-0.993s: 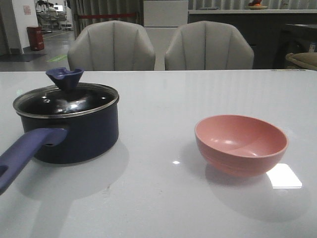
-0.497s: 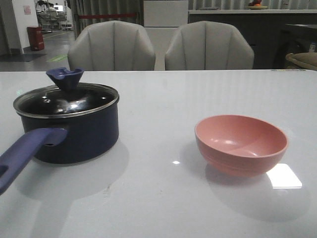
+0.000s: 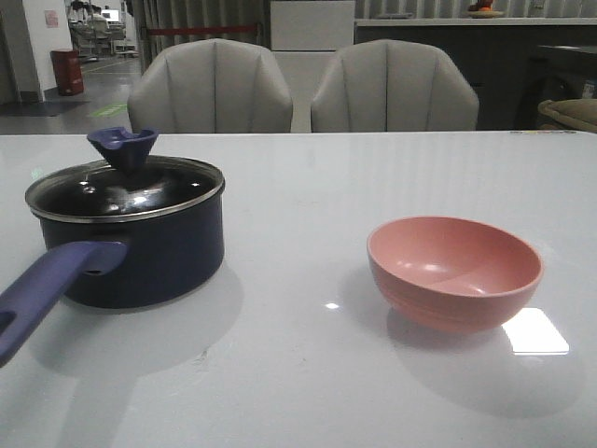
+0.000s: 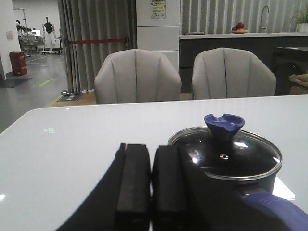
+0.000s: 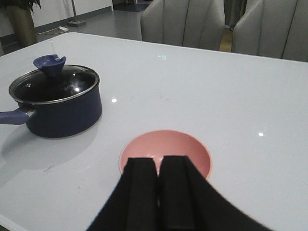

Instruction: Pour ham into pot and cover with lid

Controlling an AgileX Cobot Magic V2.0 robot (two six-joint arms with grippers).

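The dark navy pot [image 3: 140, 252] stands at the left of the white table, its purple-blue handle [image 3: 47, 289] pointing toward the front edge. The glass lid [image 3: 124, 187] with its blue knob [image 3: 122, 147] sits on the pot. The pink bowl [image 3: 454, 271] stands at the right; no ham shows in it or anywhere else. Neither gripper shows in the front view. My left gripper [image 4: 151, 153] is shut and empty, beside the pot [image 4: 226, 159]. My right gripper [image 5: 158, 165] is shut and empty, just before the pink bowl [image 5: 166, 153]; the pot [image 5: 57, 108] lies farther off.
Two grey chairs [image 3: 210, 89] [image 3: 392, 86] stand behind the table's far edge. A bright light patch [image 3: 534, 331] lies on the table beside the bowl.
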